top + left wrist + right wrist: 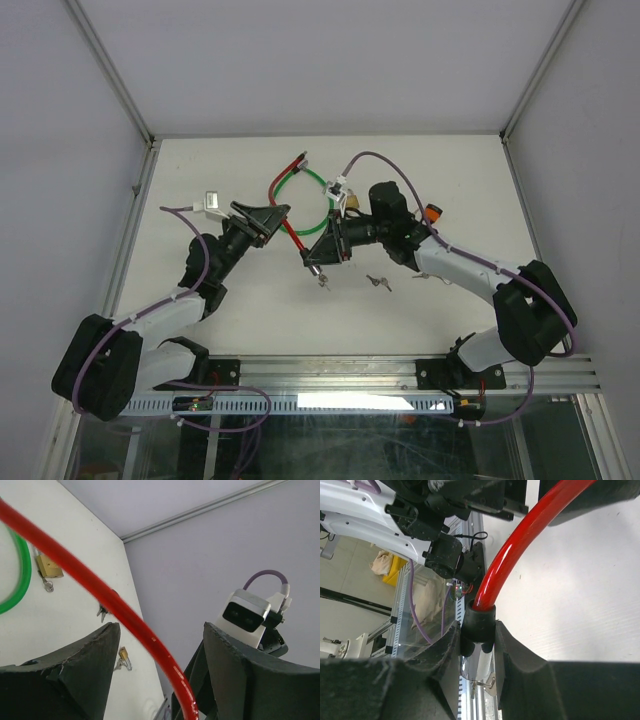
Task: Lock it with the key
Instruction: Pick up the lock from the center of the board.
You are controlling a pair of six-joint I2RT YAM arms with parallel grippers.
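Near the middle of the white surface [450,180], the right gripper [314,255] is clamped on the black end piece [479,622] of the red cable lock [292,232]. The left gripper [161,635] stands apart, with the red cable between its fingers. Small metal keys [378,282] lie near the right gripper.

A green cable [26,567] is laid in a curve on the white surface [450,170], and a small gold padlock [48,566] is seen near it, with a little key [48,585] set in the padlock. A small white and grey camera [208,201] is mounted on the left arm, a small orange thing [433,212] is set toward the right, and some loose keys [378,282] are left near the middle.
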